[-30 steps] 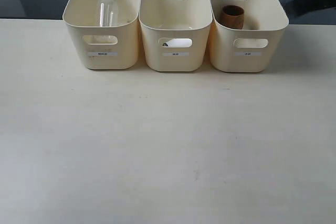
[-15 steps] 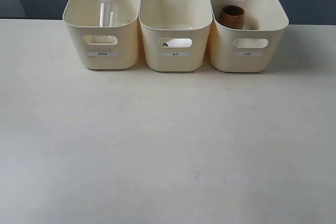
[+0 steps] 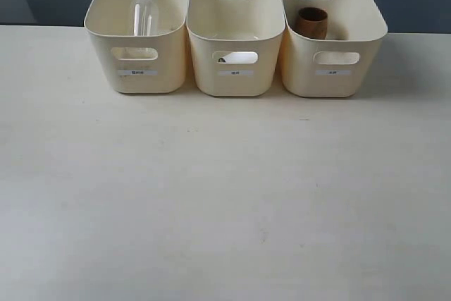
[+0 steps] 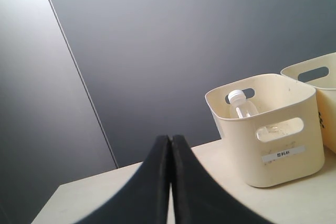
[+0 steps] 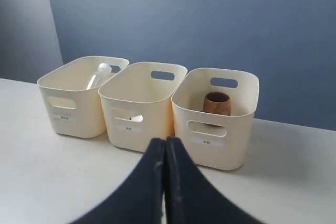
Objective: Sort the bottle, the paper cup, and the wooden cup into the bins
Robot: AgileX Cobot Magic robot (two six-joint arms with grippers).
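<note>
Sorting looks finished: bottle (image 3: 144,10) in the left bin (image 3: 99,29), paper cup (image 3: 238,57) middle, wooden cup (image 3: 311,22) right. Both my fingers (image 4: 170,145) (image 5: 165,148) are pressed together, empty; nothing left but resting.

Left gripper (image 4: 170,145): two matte black fingers, smooth, tapered to narrow rounded tips, broader toward base; thin pale seam ran between them. No screws, cables or markings showed.

Right gripper (image 5: 165,148): same black tapered fingers (image 5: 181,192), surface slightly scuffed with faint pale specks; fine seam between them. Exterior view showed no part of either arm.
</note>
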